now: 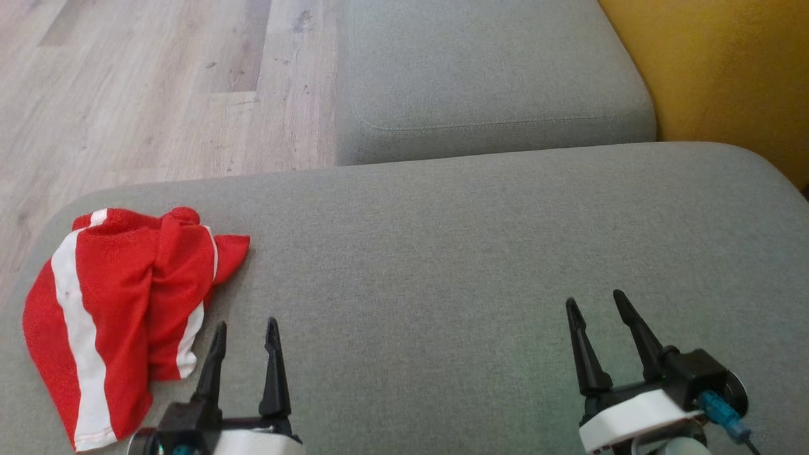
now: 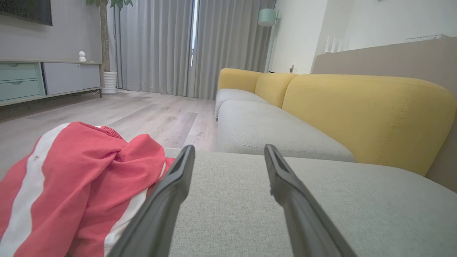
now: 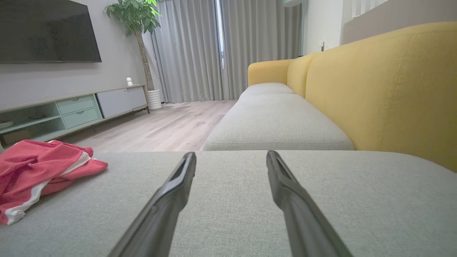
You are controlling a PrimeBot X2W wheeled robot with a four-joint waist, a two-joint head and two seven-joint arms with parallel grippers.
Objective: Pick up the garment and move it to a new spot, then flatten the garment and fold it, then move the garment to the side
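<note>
My left gripper (image 1: pixel 246 323) sits low on my left side, its two dark fingers parted, pointing forward and holding nothing. My right gripper (image 1: pixel 594 298) is likewise spread and empty, its fingers leaning slightly leftward.

Under the left pincer (image 1: pixel 246 325) and the right pincer (image 1: pixel 594 300) spreads a grey seat cushion (image 1: pixel 442 253). Ahead of the right pincer a second grey cushion (image 1: pixel 493 69) adjoins it, and a yellow backrest (image 1: pixel 727 76) stands to that pincer's right. Pale wood floor (image 1: pixel 145 82) stretches ahead of the left pincer. Far ahead hang grey curtains (image 3: pixel 192 50). Left of them are a potted plant (image 3: pixel 134 14), a dark television (image 3: pixel 46 30) and a low cabinet (image 3: pixel 71 110).
</note>
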